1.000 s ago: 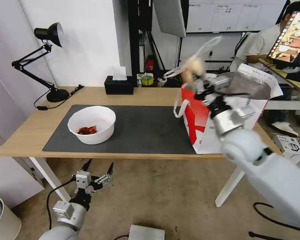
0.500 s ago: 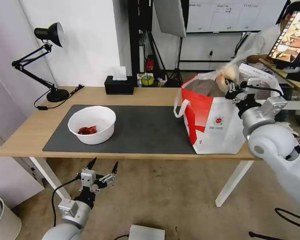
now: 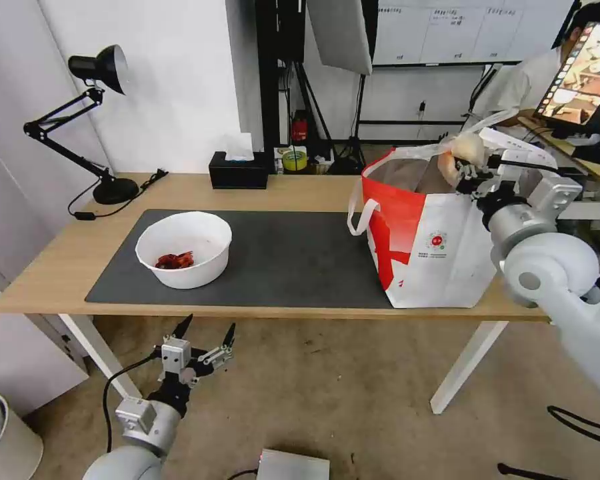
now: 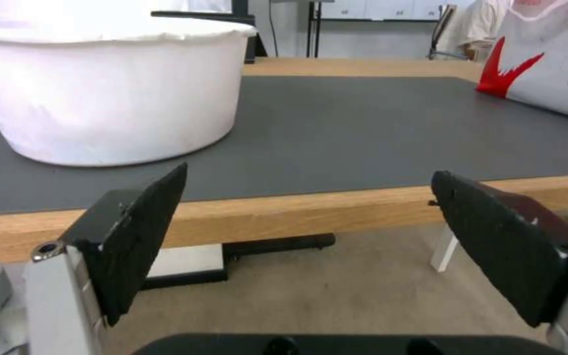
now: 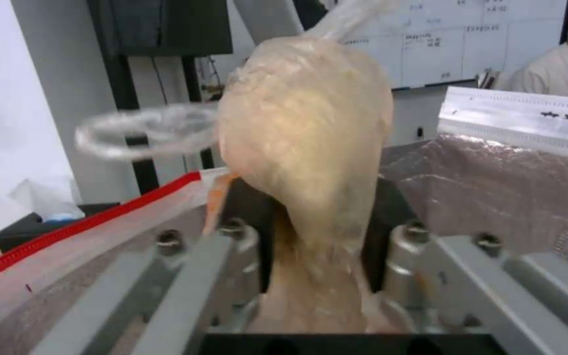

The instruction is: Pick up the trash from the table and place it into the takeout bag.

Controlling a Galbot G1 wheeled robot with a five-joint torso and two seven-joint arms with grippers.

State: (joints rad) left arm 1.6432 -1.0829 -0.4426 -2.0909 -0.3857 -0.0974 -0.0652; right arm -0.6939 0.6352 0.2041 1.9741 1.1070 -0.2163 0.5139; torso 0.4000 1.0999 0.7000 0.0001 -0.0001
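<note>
My right gripper (image 3: 461, 175) sits at the upper right of the head frame, opening to release the knotted clear bag (image 3: 465, 148) with its beige lump; in the right wrist view the lump (image 5: 307, 128) stands up out of the fingers (image 5: 251, 231), long axis along the gripper, knot tail pointing away. The relation that matters: the bag is over the middle of the takeout bag's open mouth, with the foil lining (image 5: 494, 187) open just beneath and beyond it, so I judge the drop goes straight down. The right arm is plainly the nearer one. My left gripper (image 3: 203, 340) hangs low at lower left, below the worktop's front edge, fingers (image 4: 146, 231) spread wide and holding nothing. The white bowl (image 3: 184, 249) with red scraps rests on the dark mat (image 3: 287, 260), left of centre, well apart from the takeout bag and nearer my left arm. Worktop (image 3: 60, 267) is light wood, white legs; a black desk lamp (image 3: 93, 127) at upper left, a black tissue box (image 3: 238, 172) at the back edge. Carpeted floor below, whiteboards on the rear wall.
</note>
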